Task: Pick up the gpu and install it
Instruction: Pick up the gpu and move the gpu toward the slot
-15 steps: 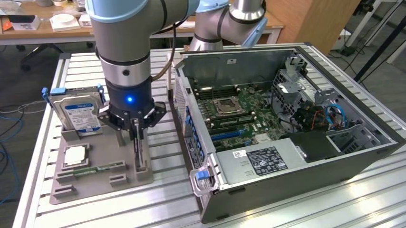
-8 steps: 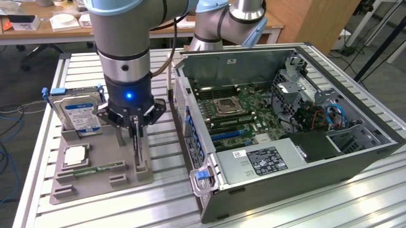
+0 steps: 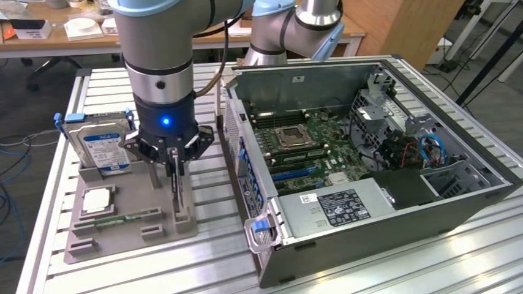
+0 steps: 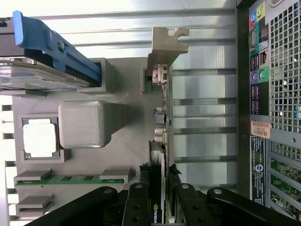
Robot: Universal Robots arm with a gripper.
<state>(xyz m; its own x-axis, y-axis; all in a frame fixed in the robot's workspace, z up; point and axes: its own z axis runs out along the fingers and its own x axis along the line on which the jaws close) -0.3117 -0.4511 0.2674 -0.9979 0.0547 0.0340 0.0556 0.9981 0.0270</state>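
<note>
- Room's a workshop sort of place: grey floor point(image 3: 24, 122) with blue cables point(image 3: 10, 184) trailing across it, a wooden desk point(image 3: 163, 33) with small boxes along the back, and a wood cabinet point(image 3: 408, 24) in the far corner.
- Everything sits on a table point(image 3: 392, 269) of ribbed aluminium slats, pretty shiny under the lights.
- Biggest thing on it is the open PC case point(image 3: 368, 245) on the exterior view's right, side panel off and motherboard facing up.
- The arm point(image 3: 159, 55) comes straight down on the exterior view's left, blue light glowing on its wrist.
- Under it is a grey printed holder tray point(image 3: 122, 236) lying flat on the slats, just beside the case.
- A hard drive point(image 3: 102, 147) with a blue-white label stands upright in the tray's far slot.
- The gpu point(image 3: 177, 190) stands on edge in the tray's slot nearest the case, its silver bracket at the far end from the gripper.
- The gripper point(image 3: 174, 160) is pinching the gpu, one finger on each face, with the card seated in its slot.
- A CPU point(image 3: 97, 201) lies flat in the tray.
- A green memory stick point(image 3: 131, 217) lies just beside the CPU.
</note>
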